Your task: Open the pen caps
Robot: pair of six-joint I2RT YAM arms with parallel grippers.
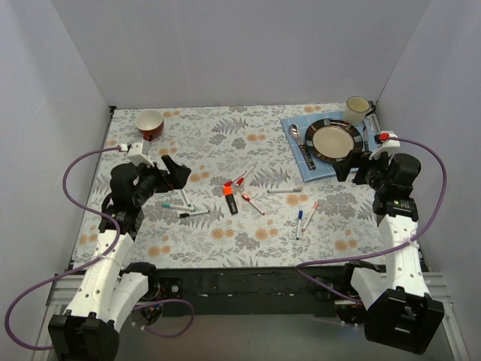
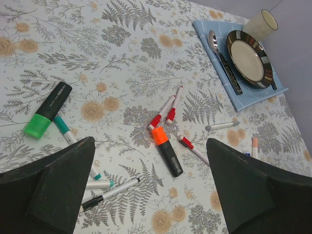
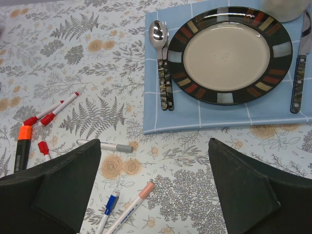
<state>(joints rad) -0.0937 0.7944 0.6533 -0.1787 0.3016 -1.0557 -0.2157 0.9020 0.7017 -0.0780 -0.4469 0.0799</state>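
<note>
Several pens lie scattered mid-table, each with its cap on. An orange-capped black marker [image 1: 229, 197] [image 2: 166, 151] lies between red-capped white pens [image 1: 242, 177] [image 2: 165, 111]. Teal-ended pens [image 1: 176, 204] [image 2: 66, 130] and a green-capped black marker [image 2: 48, 109] lie at the left. A grey-capped pen [image 3: 105, 145], a blue-capped pen [image 3: 108, 209] and a pink-capped pen [image 3: 131, 204] lie at the right. My left gripper [image 1: 176, 171] [image 2: 148, 146] is open and empty, above the table left of the pens. My right gripper [image 1: 353, 167] [image 3: 155, 145] is open and empty, above the front edge of the blue placemat.
A blue placemat [image 1: 297, 128] at the back right holds a striped plate [image 1: 334, 139], a spoon [image 3: 160, 36] and a knife [image 3: 298, 73], with a cream cup [image 1: 356, 110] behind. A red bowl [image 1: 149, 123] stands at the back left. White walls enclose the table.
</note>
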